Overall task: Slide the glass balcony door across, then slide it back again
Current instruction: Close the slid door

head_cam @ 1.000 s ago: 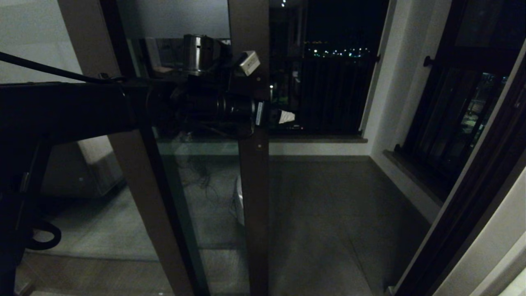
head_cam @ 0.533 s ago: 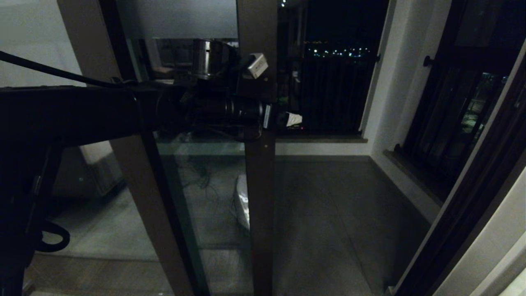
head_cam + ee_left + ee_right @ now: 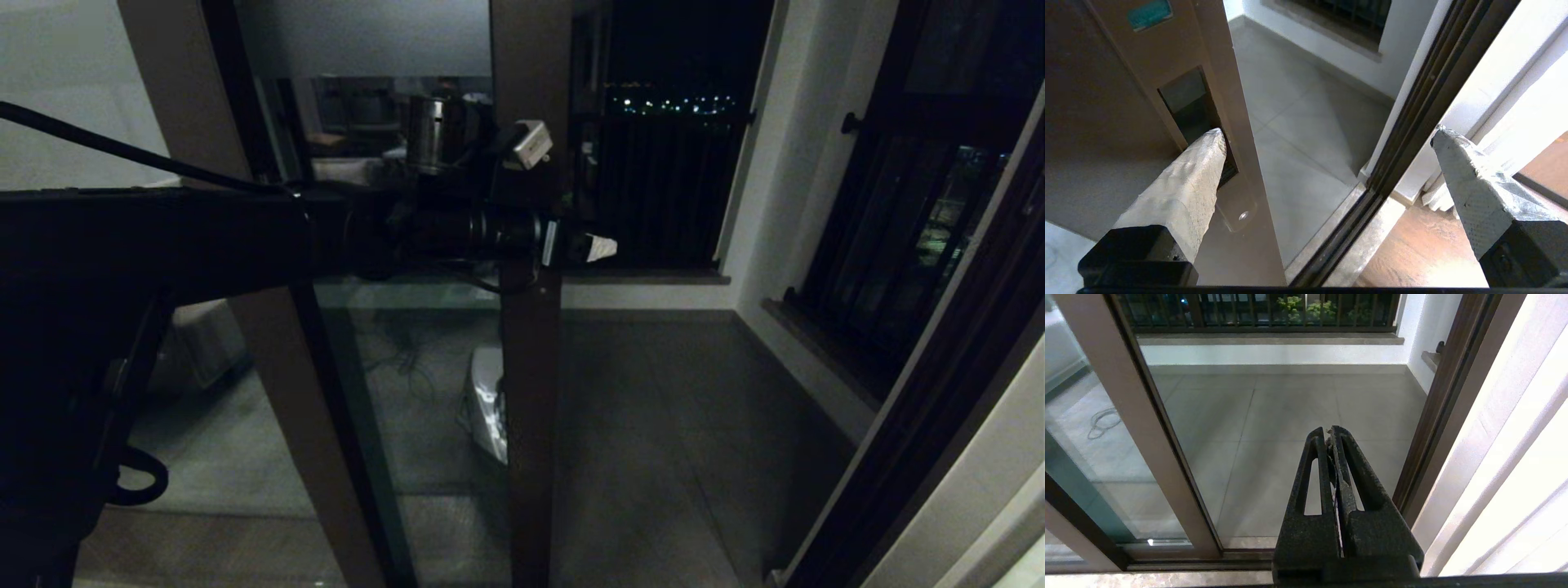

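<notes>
Now left pincer (image 3: 1327,134) in door handle (image 3: 1196,118)

Head view: from above, facing forward and down through the doorway onto the balcony floor (image 3: 653,425). Left wrist view: close against the glass balcony door (image 3: 1167,49). Right wrist view: lower, farther back. Shared by all: floor and door.

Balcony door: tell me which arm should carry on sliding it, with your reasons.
Left. The left gripper is open, with one fingertip hooked in the recessed handle of the glass balcony door. The right gripper is shut and hangs apart from the door, facing the open doorway.
</notes>
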Controlling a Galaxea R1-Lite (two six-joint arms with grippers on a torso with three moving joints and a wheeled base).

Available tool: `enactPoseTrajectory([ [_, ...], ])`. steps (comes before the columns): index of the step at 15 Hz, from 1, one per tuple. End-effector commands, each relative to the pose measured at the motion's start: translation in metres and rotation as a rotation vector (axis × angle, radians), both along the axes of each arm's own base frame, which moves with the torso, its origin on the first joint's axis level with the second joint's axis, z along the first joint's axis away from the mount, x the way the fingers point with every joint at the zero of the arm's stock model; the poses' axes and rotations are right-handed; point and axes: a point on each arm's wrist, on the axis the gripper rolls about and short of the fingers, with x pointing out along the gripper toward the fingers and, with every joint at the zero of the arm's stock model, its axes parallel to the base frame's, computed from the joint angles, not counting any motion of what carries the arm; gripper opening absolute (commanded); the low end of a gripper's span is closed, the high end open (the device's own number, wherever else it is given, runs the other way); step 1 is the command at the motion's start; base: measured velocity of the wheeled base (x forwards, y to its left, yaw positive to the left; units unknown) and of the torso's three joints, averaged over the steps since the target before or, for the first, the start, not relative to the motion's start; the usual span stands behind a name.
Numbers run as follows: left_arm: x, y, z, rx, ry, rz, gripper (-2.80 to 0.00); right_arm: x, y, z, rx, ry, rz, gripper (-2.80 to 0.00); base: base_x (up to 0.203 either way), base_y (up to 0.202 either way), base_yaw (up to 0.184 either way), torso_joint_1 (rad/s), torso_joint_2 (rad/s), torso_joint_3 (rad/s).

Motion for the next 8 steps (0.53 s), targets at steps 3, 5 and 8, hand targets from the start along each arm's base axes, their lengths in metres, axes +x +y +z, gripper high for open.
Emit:
enactPoseTrajectory([
  [3, 0.003, -0.011, -0.01, 0.0, 0.001, -0.021, 0.0, 0.0, 0.0, 0.0, -0.001, 0.003, 0.001, -2.8, 0.0, 0.0, 0.0, 0.0, 0.0, 0.0],
  [5, 0.002, -0.015, -0.013, 0.002, 0.003, -0.029, 0.0, 0.0, 0.0, 0.0, -0.001, 0.003, 0.001, -2.8, 0.0, 0.0, 0.0, 0.0, 0.0, 0.0],
  [8, 0.002, -0.026, -0.021, -0.001, -0.001, -0.041, 0.0, 0.0, 0.0, 0.0, -0.001, 0.003, 0.001, -2.8, 0.0, 0.0, 0.0, 0.0, 0.0, 0.0],
])
